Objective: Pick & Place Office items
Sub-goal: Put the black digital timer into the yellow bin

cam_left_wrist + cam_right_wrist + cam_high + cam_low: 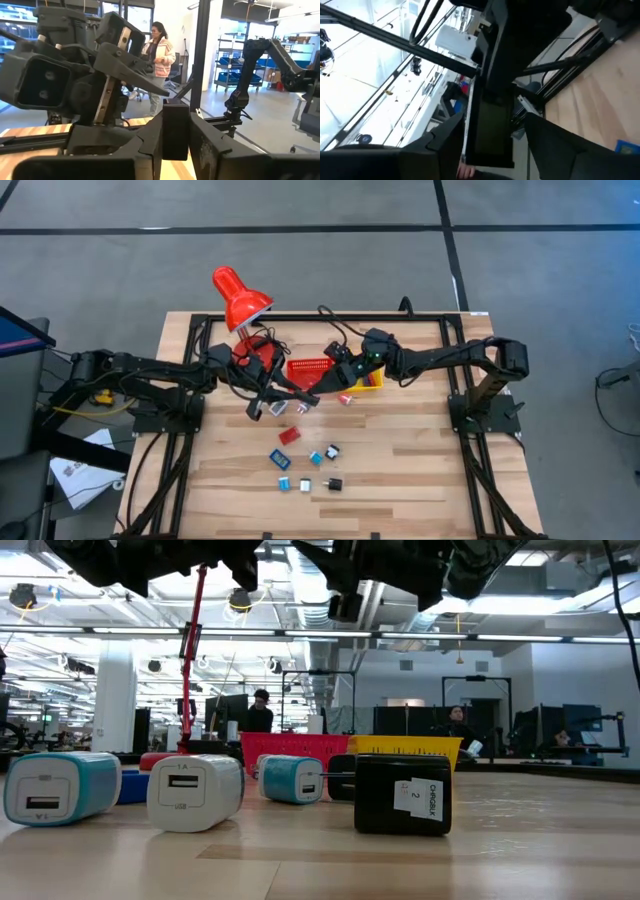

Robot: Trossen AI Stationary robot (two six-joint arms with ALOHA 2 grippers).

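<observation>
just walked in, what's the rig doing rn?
Both arms meet mid-table by the red basket and yellow basket. The left gripper has its jaws shut on a flat black item, and the right gripper also has a dark flat piece between its jaws, perhaps the same one. Other small items lie loose nearer the front edge.

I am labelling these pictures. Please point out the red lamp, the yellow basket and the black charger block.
red lamp [238,298], high view, its shade.
yellow basket [420,749], low view, front wall.
black charger block [402,794], low view, front face.
</observation>
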